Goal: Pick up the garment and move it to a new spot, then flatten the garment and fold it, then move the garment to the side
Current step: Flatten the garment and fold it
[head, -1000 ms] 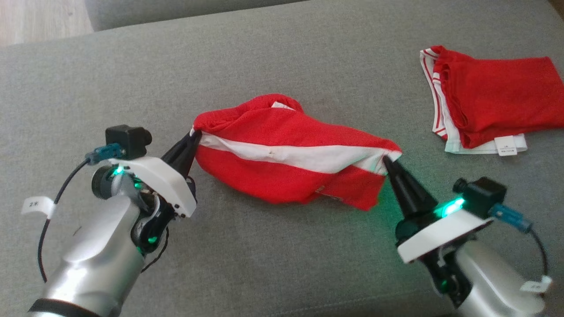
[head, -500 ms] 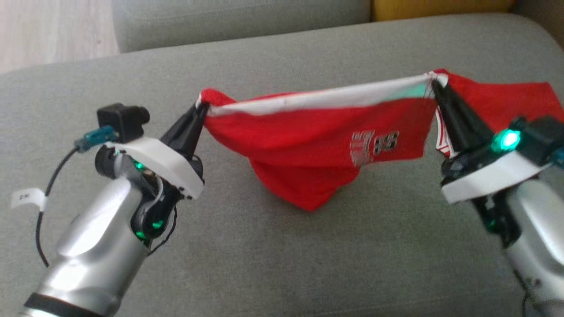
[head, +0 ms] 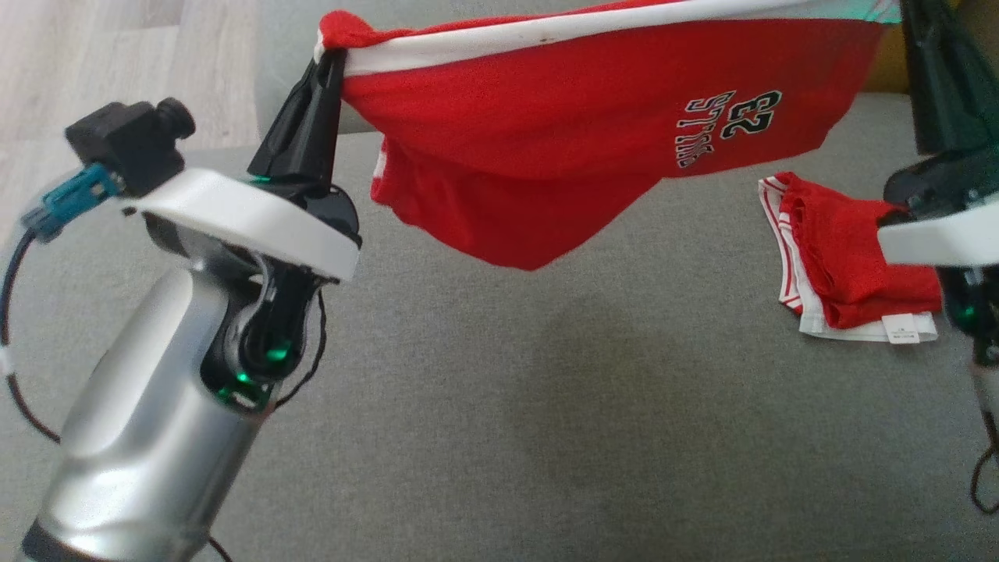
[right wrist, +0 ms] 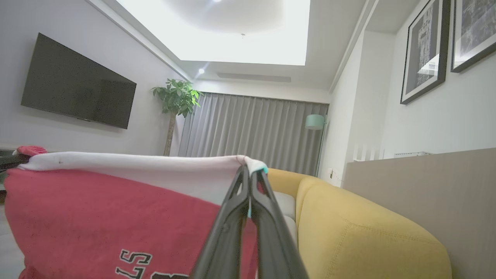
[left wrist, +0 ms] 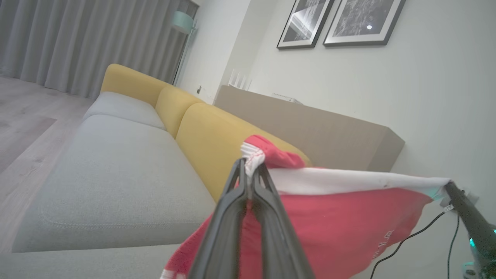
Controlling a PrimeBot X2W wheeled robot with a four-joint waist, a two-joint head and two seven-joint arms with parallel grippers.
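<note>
above the grey sofa seat point(head: 507, 406), a red garment point(head: 593, 133) hangs between two tools

over the cushion, clear of it, the red garment is strung out by its white band, which runs in a nearly straight line along the top. the red cloth sags below the band to a rounded low point. a black and white print with the number 23 sits sideways on the cloth toward the robot's right.

the left tool point(head: 332, 58) is clamped on the left end of the white band, where a small red bunch of cloth pokes past its closed fingertips, as the left wrist view point(left wrist: 248, 170) shows. the right tool point(head: 905, 16) is clamped on the other end of the band, its fingers pressed together on the white corner in the right wrist view point(right wrist: 248, 172).

below the right tool, a folded red and white pile point(head: 851, 257) lies on the seat, a white label at its near edge. behind the seat stands a yellow backrest point(left wrist: 209, 131), and pale wood floor point(head: 78, 62) shows to the left.
</note>
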